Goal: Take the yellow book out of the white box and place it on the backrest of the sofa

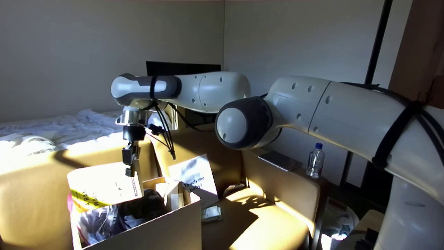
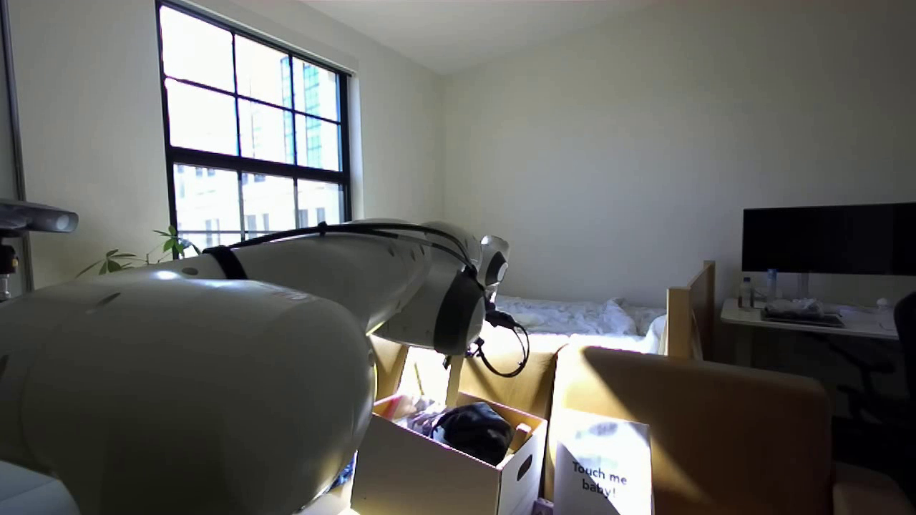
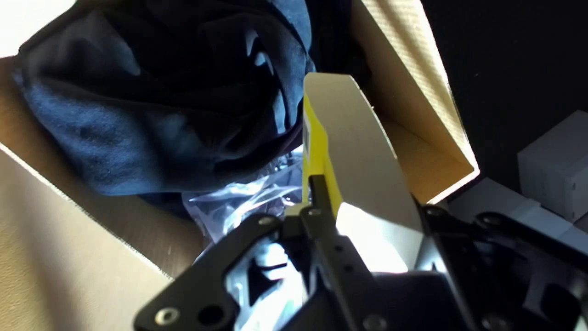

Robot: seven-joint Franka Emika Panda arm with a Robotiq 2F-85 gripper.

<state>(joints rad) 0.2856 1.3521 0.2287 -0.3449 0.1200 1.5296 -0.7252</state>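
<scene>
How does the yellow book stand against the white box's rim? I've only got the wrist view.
Observer: In an exterior view, the upper part of the yellow book shows above the rim of the white box; whether its lower edge is clear, I can't tell.
Operator: What's beyond the sofa's backrest?
Observer: A bed with rumpled white sheets, in both exterior views.
Operator: And anything at the sofa's arm?
Observer: Yes, a clear bottle with a blue cap stands upright there, in an exterior view.
</scene>
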